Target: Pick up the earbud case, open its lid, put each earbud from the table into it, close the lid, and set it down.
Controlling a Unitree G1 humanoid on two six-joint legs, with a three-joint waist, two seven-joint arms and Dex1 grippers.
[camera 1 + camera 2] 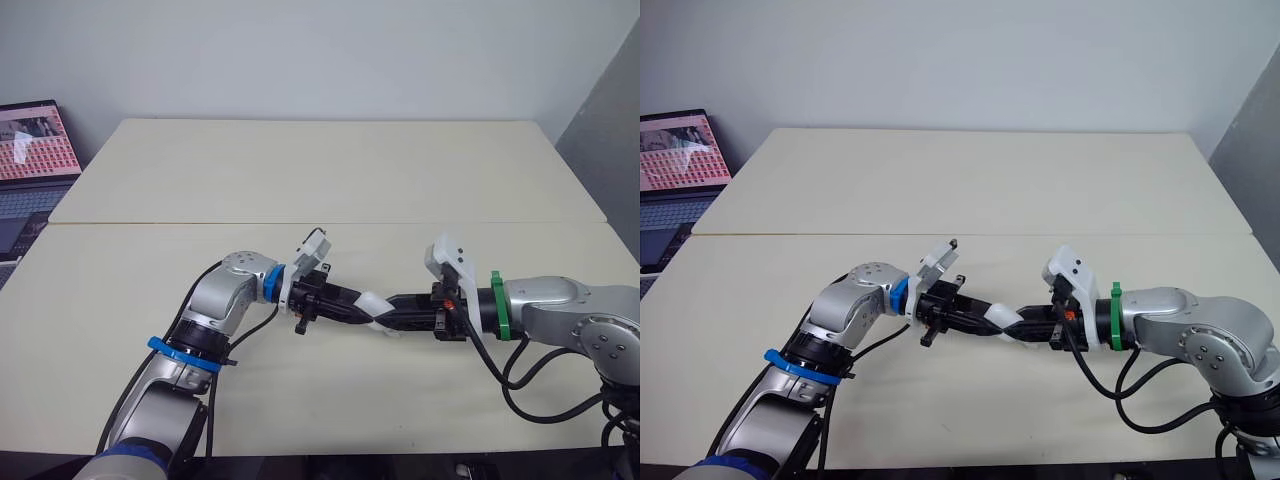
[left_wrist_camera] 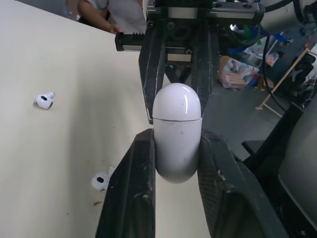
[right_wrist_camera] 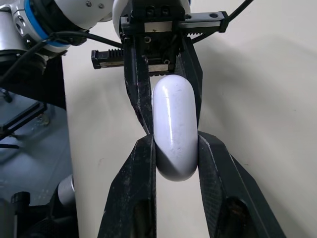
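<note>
The glossy white oval earbud case (image 1: 374, 306), lid closed, is held over the cream tabletop (image 1: 330, 180). It is pinched from opposite ends by the left hand (image 2: 177, 138) and the right hand (image 3: 176, 140). One white earbud (image 2: 44, 100) and a second white earbud (image 2: 101, 181) are seen lying apart on the tabletop.

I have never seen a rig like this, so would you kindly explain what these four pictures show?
This is a humanoid robot with two arms, each ending in a two-fingered black pincer. The two wide pictures come from cameras in its head, looking down over a cream table; a laptop stands off to the left. The other two come from a camera on each wrist, looking along that arm's fingers. Both the left pincer and the right pincer grip a white earbud case between them, its lid shut. Two loose earbuds lie on the table.
</note>
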